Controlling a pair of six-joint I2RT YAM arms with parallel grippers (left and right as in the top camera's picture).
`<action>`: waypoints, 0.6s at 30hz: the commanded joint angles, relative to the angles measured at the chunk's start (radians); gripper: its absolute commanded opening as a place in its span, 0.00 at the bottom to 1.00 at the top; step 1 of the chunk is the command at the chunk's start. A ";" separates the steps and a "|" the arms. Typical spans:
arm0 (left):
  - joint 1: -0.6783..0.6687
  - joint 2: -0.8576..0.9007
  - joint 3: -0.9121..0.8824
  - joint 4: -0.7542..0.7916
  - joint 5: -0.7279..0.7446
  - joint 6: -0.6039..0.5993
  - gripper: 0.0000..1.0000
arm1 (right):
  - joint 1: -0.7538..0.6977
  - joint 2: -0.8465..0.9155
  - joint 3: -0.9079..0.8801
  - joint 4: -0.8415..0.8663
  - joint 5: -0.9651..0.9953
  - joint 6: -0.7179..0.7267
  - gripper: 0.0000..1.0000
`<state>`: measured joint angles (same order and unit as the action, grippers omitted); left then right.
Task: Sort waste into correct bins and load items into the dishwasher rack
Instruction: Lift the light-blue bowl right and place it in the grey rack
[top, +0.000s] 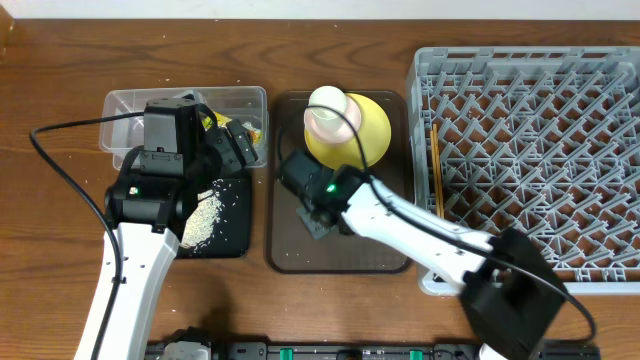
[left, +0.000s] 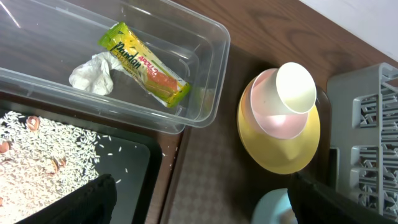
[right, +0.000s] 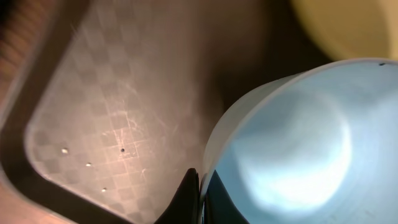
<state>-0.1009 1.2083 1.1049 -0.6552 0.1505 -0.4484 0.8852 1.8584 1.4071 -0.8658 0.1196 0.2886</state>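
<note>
My right gripper (right: 200, 186) is shut on the rim of the light blue bowl (right: 298, 143), one finger inside and one outside, low over the brown serving tray (right: 112, 124). Overhead, this gripper (top: 318, 215) sits at the tray's middle. My left gripper (left: 205, 211) is open and holds nothing, above the front right part of the clear tub. The clear tub (left: 205, 118) holds the green-and-yellow wrapper (left: 143, 65) and the white tissue (left: 93, 74). Rice scraps (left: 50, 155) lie on the black tray. The white cup (left: 295, 87) lies in the pink bowl (left: 267, 112) on the yellow plate (left: 280, 155).
The grey dishwasher rack (top: 530, 150) fills the right side. Thin chopsticks (top: 436, 170) lie along its left edge. The yellow plate stack stands at the far end of the serving tray (top: 290, 255). Bare wooden table runs along the front.
</note>
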 joint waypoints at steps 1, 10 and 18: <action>0.004 0.000 0.012 -0.003 -0.006 0.002 0.90 | -0.064 -0.102 0.071 -0.015 -0.007 -0.063 0.01; 0.005 0.000 0.012 -0.003 -0.006 0.002 0.90 | -0.444 -0.237 0.111 0.111 -0.466 -0.183 0.01; 0.004 0.000 0.012 -0.003 -0.006 0.002 0.90 | -0.860 -0.161 0.108 0.388 -1.358 -0.216 0.01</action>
<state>-0.1009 1.2083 1.1049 -0.6548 0.1505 -0.4484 0.1207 1.6562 1.5066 -0.5289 -0.7517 0.1097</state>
